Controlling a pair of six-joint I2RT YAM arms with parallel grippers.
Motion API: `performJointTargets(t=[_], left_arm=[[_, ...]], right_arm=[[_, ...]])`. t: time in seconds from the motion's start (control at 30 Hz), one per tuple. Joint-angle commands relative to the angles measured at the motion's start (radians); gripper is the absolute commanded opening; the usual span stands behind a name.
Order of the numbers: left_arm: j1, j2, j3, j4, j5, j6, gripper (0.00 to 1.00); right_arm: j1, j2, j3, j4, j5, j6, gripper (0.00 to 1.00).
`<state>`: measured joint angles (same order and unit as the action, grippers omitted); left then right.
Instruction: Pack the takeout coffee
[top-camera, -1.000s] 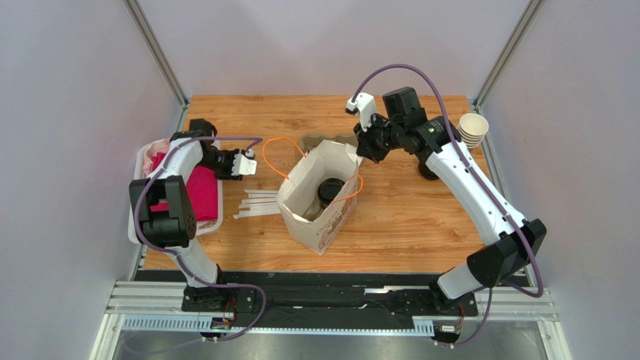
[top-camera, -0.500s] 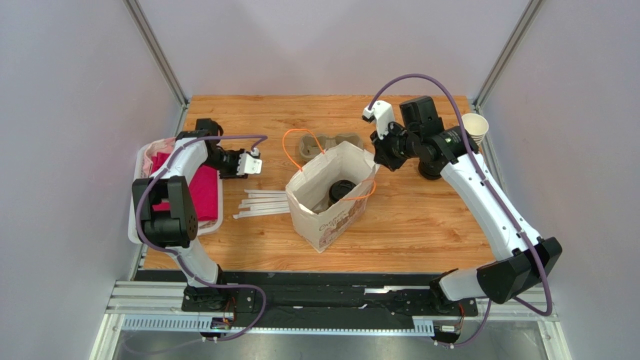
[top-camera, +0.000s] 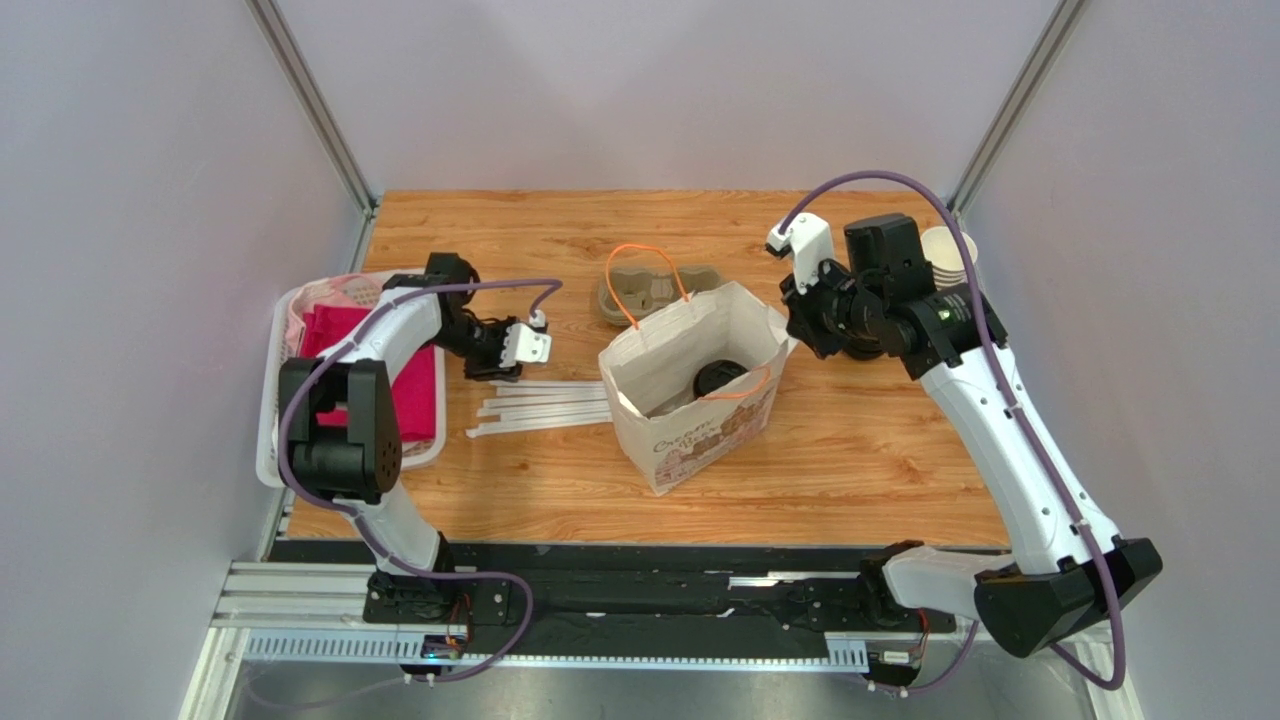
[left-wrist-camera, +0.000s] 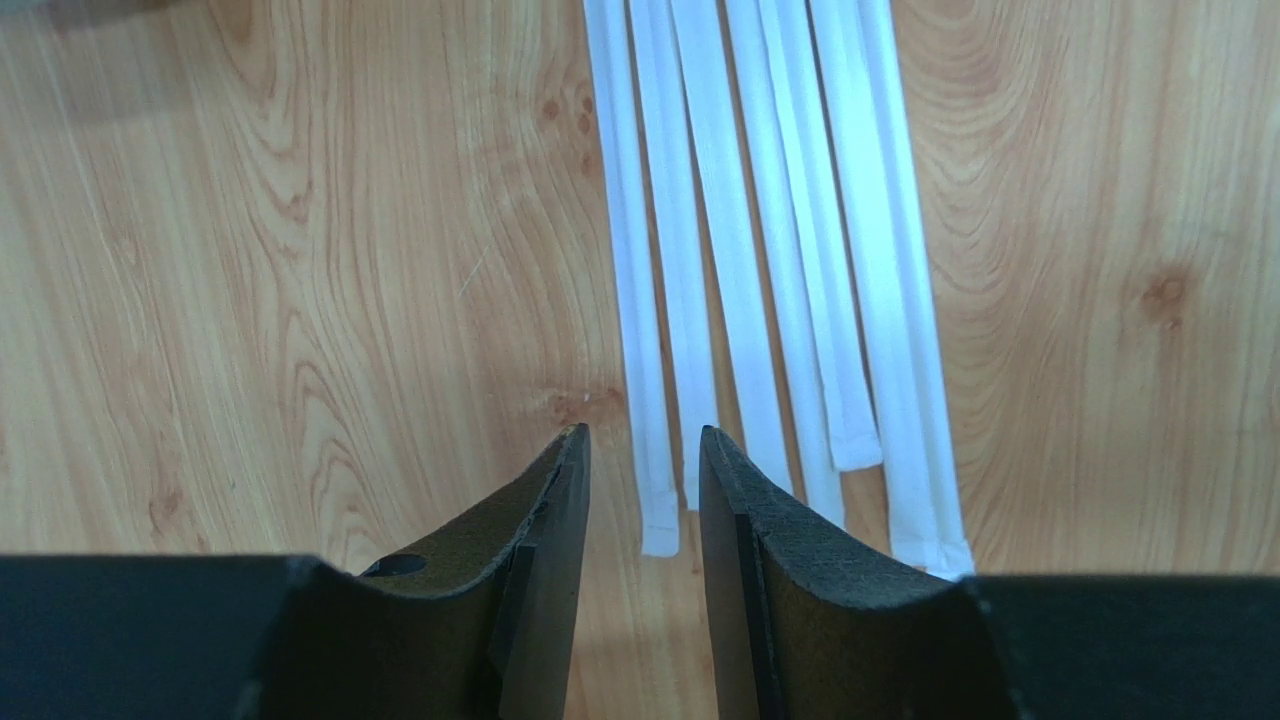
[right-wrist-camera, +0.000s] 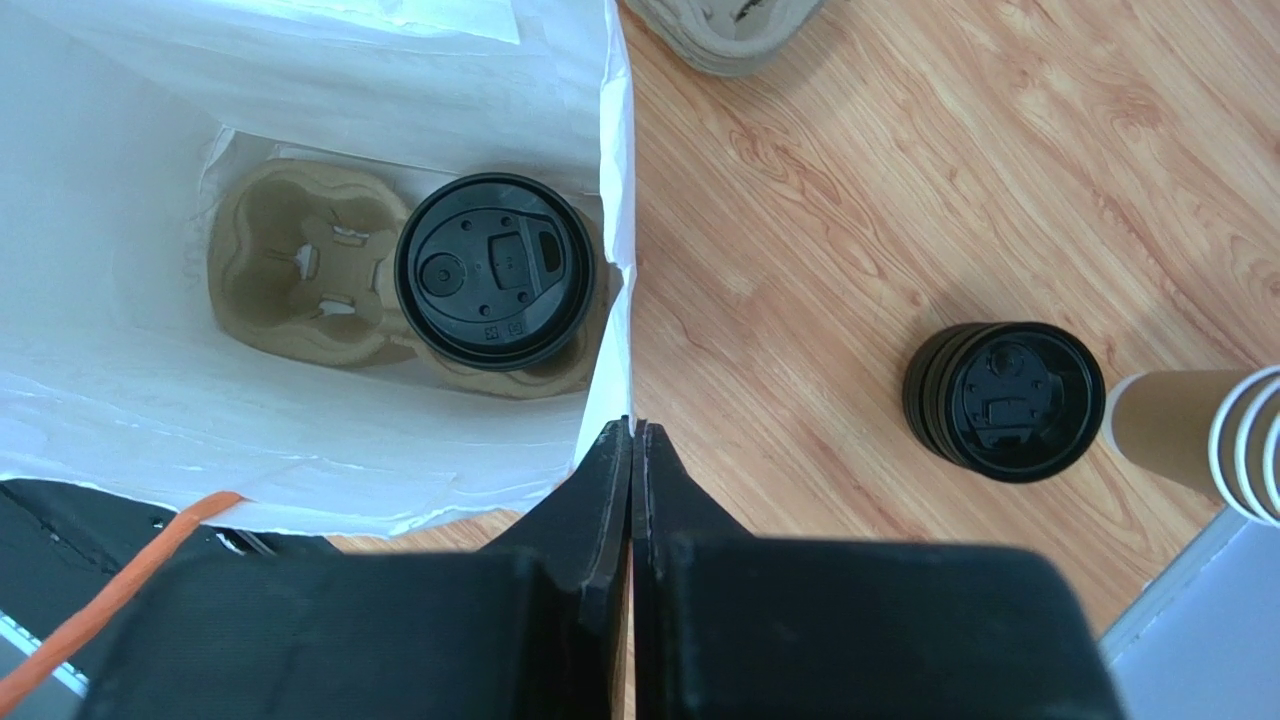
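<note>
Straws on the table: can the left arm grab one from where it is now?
Probably yes. The left gripper hangs just above the near ends of the straws, jaws apart, with nothing in between.

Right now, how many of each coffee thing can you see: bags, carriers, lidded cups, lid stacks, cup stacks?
Bag: 1
Carriers: 2, one in the bag, one behind it
Lidded cup: 1
Lid stack: 1
Cup stack: 1
Total: 6
</note>
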<state>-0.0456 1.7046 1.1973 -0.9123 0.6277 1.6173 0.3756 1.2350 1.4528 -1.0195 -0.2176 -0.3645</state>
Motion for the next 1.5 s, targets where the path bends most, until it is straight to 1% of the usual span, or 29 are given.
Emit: performJointTargets(t=[0.0,0.2,0.27,0.37,0.43,0.47,0.53,0.63,0.83,0.93,1.07,1.33,1.47], left_arm=[[-0.022,-0.103,-0.03,0.006,0.059,-0.083,0.42],[-0.053,-0.259,-0.148,-0.019,0.066,-0.129,0.42],[-0.076,-0.31,-0.177,-0.019,0.052,-0.171,0.42],[-0.123,-0.342,-0.229,0.009,0.02,-0.255,0.43],[-0.154,-0.346,-0.266,0.058,-0.008,-0.313,0.45],[-0.161,-0.346,-0.277,0.079,-0.032,-0.376,0.46],[-0.171,-0.342,-0.303,0.125,-0.042,-0.419,0.47],[-0.191,-0.344,-0.337,0.184,-0.062,-0.47,0.46],[-0.226,-0.309,-0.396,0.276,-0.126,-0.482,0.46],[-0.238,-0.275,-0.404,0.322,-0.186,-0.51,0.45],[-0.24,-0.24,-0.386,0.326,-0.207,-0.513,0.46],[-0.257,-0.23,-0.41,0.326,-0.229,-0.45,0.43],[-0.261,-0.226,-0.41,0.322,-0.23,-0.444,0.39]], right_arm=[[-0.02,-0.057,-0.011,-0.011,0.027,-0.031,0.0],[-0.037,-0.101,-0.054,-0.03,0.041,-0.042,0.0],[-0.041,-0.118,-0.069,-0.031,0.041,-0.042,0.0],[-0.044,-0.128,-0.094,-0.028,0.043,-0.039,0.0],[-0.044,-0.132,-0.101,-0.028,0.043,-0.024,0.0],[-0.044,-0.138,-0.103,-0.028,0.043,-0.022,0.0],[-0.044,-0.143,-0.108,-0.028,0.046,-0.016,0.0],[-0.043,-0.147,-0.108,-0.034,0.05,-0.011,0.05],[-0.044,-0.141,-0.085,-0.047,0.047,0.004,0.11],[-0.046,-0.134,-0.069,-0.053,0.053,0.004,0.14],[-0.044,-0.131,-0.063,-0.053,0.041,0.013,0.15],[-0.044,-0.126,-0.063,-0.041,0.057,0.01,0.17],[-0.043,-0.123,-0.062,-0.033,0.067,0.007,0.22]])
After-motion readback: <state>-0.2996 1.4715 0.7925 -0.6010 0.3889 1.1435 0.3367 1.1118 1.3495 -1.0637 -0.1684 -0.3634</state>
